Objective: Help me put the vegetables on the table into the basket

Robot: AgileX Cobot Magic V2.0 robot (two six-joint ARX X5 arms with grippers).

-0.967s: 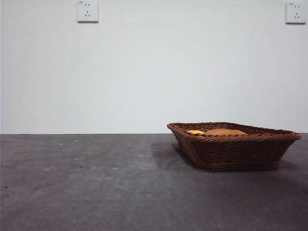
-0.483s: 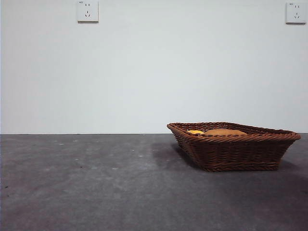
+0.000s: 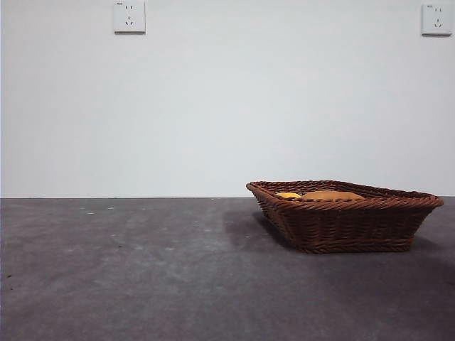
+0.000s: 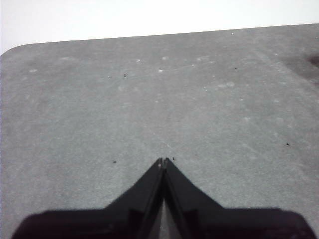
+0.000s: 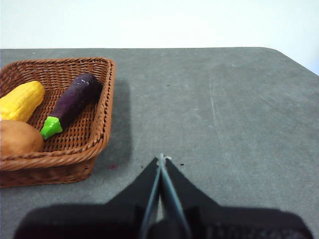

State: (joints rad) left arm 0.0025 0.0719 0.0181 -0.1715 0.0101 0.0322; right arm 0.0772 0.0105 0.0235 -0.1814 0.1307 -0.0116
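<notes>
Nothing has changed in the basket: potato point(image 5: 17, 138), eggplant point(image 5: 75, 103) and corn point(image 5: 21, 100) lie in the basket point(image 5: 102, 127); both grippers point(image 4: 163, 162) point(image 5: 161, 158) are closed and empty. The task looks done.

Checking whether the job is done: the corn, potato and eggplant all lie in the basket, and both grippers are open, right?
Not quite: both the left gripper and right gripper are shut, per the wrist views. The corn, potato and eggplant do lie in the basket.

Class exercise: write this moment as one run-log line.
shallow reddish-brown wicker basket: holds yellow corn, dark-purple eggplant, tan potato | left gripper: shut, over table | right gripper: shut, beside basket
</notes>
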